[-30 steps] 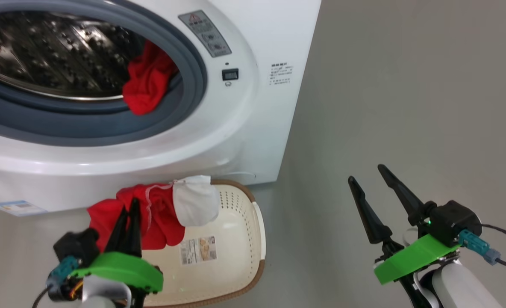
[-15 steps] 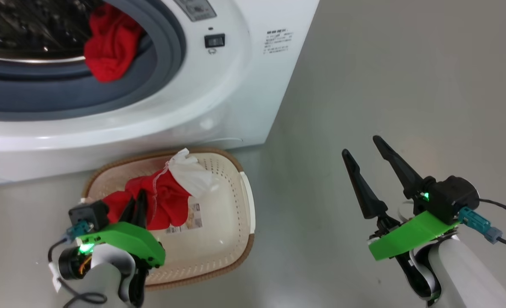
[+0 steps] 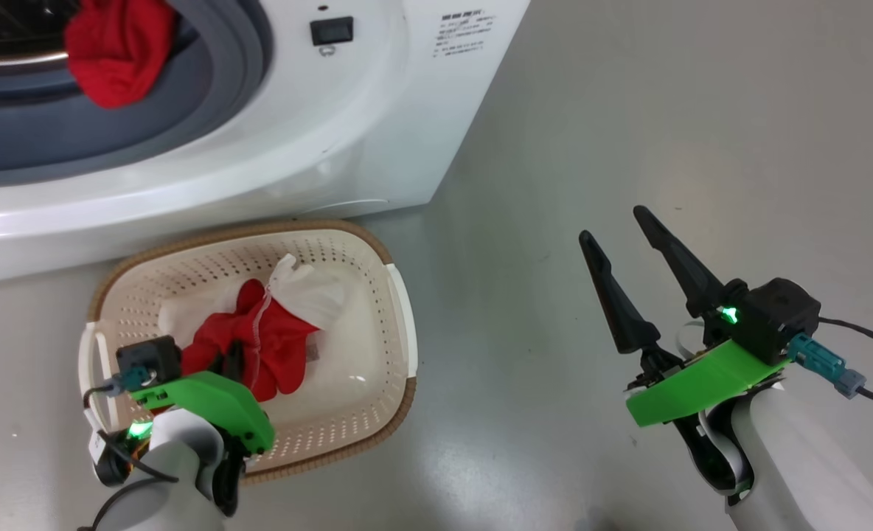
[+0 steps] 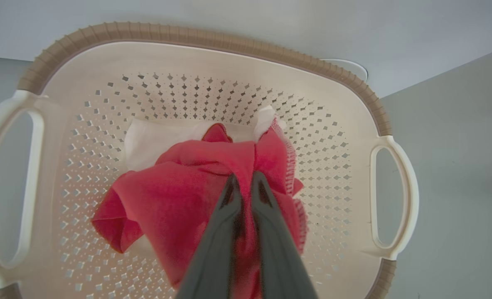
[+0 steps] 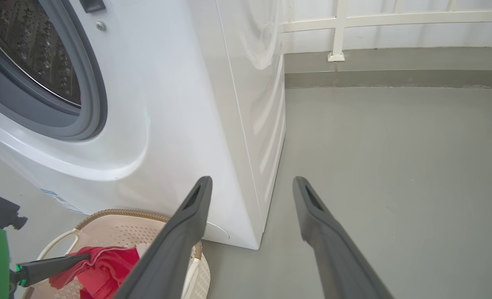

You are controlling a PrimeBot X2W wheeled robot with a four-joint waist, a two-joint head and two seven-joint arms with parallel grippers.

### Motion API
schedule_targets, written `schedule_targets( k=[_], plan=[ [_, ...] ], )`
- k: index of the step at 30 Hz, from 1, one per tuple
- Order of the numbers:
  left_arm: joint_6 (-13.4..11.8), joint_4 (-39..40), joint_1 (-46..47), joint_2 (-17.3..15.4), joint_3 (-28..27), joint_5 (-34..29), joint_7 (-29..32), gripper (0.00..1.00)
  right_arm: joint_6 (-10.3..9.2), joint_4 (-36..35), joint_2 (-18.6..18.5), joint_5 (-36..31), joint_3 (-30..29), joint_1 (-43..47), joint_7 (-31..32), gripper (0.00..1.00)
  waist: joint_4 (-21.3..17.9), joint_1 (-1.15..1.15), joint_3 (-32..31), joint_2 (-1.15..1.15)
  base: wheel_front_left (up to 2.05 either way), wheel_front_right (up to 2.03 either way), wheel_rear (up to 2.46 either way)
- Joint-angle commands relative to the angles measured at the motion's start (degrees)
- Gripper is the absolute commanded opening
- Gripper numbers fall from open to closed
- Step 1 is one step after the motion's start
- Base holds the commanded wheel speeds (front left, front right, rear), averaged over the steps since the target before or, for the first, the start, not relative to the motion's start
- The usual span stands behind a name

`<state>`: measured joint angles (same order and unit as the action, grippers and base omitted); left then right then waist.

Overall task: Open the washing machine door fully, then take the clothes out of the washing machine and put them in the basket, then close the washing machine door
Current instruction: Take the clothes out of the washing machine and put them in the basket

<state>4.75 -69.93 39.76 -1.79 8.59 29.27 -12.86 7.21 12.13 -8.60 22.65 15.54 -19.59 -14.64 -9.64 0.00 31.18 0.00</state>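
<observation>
Pinching a red garment (image 4: pixel 175 195), the left gripper (image 4: pixel 244 182) is down in the basket (image 3: pixel 296 226), its fingers nearly together with a fold of the cloth caught between them. The garment lies bunched on the basket's perforated bottom, and a white cloth part (image 3: pixel 311 289) is spread beside it on the side toward the washing machine (image 3: pixel 318 147). The basket stands on the grey floor (image 3: pixel 665 110) just in front of the machine's lower front. A second red garment (image 3: pixel 116 51) hangs over the grey rubber ring (image 3: pixel 215 110) at the mouth of the drum, partly inside. The right gripper (image 3: pixel 612 224) hovers above bare floor, well apart from the basket and to the right of the machine, its fingers spread wide and holding nothing.
</observation>
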Motion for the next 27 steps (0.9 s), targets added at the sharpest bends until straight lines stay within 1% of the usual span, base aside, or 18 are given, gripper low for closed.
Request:
schedule_targets(
  k=[1,2,3,4,10,13,15,18,22,27],
  plan=[
    [0.7,-0.2,0.4,-1.1,-0.9,0.4,-0.3,0.0,0.28,-1.4,0.1,0.5,1.1,-0.2,-0.4,1.0,-0.7,0.0,1.1,0.0,0.0,0.0,0.0],
    [0.7,-0.5,0.7,-1.1,-0.8,0.6,-0.4,0.0,0.28,-1.4,0.2,0.5,1.0,-0.3,-0.4,1.0,-0.7,0.0,1.2,0.0,0.0,0.0,0.0],
    [0.8,-0.8,0.9,-1.1,-0.6,0.7,-0.5,0.47,0.28,-1.4,0.2,0.6,1.0,-0.4,-0.4,1.0,-0.7,0.0,1.3,0.0,0.0,0.0,0.0],
    [0.9,-1.0,1.2,-1.1,-0.5,0.8,-0.6,1.0,0.28,-1.4,0.2,0.6,0.9,-0.4,-0.4,1.0,-0.7,0.0,1.4,0.0,0.0,0.0,0.0],
    [1.6,-0.6,1.9,-1.1,0.4,2.2,-1.7,1.0,0.28,-0.8,0.0,0.3,0.5,-0.5,-0.4,1.0,0.4,0.0,0.2,0.0,0.0,0.0,0.0],
    [1.8,1.6,1.2,-1.1,0.8,1.7,-2.1,1.0,0.28,-0.9,-0.2,-0.3,-0.2,-0.5,-0.4,1.0,1.1,0.0,-1.1,0.0,0.0,0.0,0.0],
    [1.9,5.2,0.1,-1.4,0.1,1.0,-2.1,1.0,0.28,-0.9,-0.4,-0.7,-0.7,-0.3,-0.4,1.0,1.7,0.0,-2.2,0.0,0.0,0.0,0.0],
    [1.1,11.4,-2.9,-1.8,-1.2,-0.9,-2.1,1.0,0.28,-0.7,-0.6,-1.0,-1.2,0.1,-0.4,1.0,2.4,0.0,-3.9,0.0,0.0,0.0,0.0],
    [0.0,19.2,-7.1,-1.8,-3.8,-3.5,-2.1,1.0,0.28,-0.6,-0.8,-1.4,-1.9,1.0,-0.4,1.0,3.5,0.0,-6.5,0.0,0.0,0.0,0.0],
    [-0.4,27.6,-11.7,-1.5,-6.6,-6.3,-2.1,1.0,0.28,-0.2,-0.9,-1.8,-2.3,2.5,-0.4,1.0,4.7,0.0,-10.0,0.0,0.0,0.0,0.0]
  ],
)
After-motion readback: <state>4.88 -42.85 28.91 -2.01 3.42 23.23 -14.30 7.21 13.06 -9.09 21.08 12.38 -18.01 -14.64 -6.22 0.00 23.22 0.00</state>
